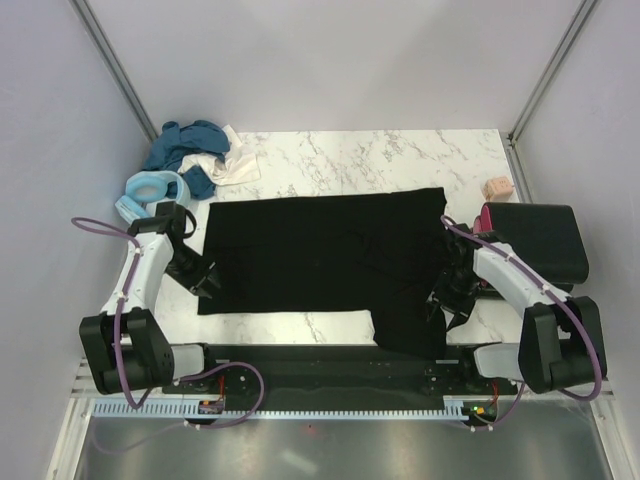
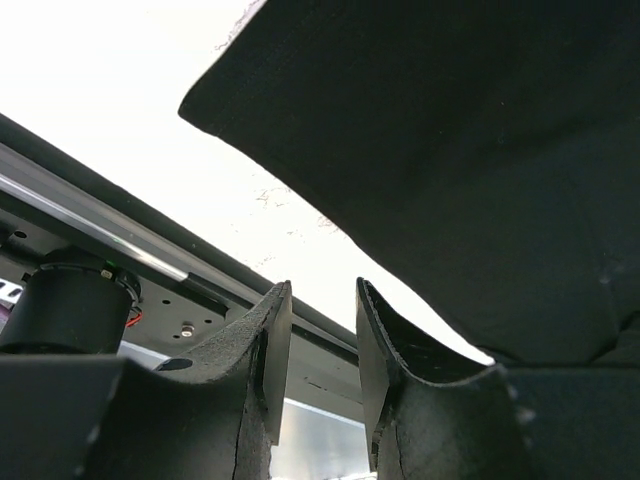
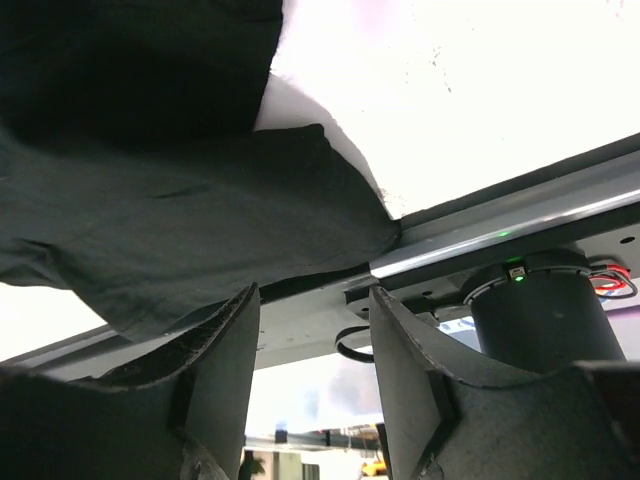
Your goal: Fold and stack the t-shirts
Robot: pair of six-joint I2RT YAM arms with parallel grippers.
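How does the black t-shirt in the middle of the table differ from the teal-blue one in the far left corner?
The black t-shirt lies flat, partly folded; the teal-blue t-shirt is crumpled in a heap. The black t-shirt covers most of the width of the table; the teal-blue one fills only a corner. The black one lies by itself; the teal-blue one touches white cloth. Both are soft cloth, and neither is fully folded yet.

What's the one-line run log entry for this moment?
black t-shirt: flat, far side folded in | left gripper: open, at its near-left corner | right gripper: open, at its near-right edge | shirt pile: far-left, untouched
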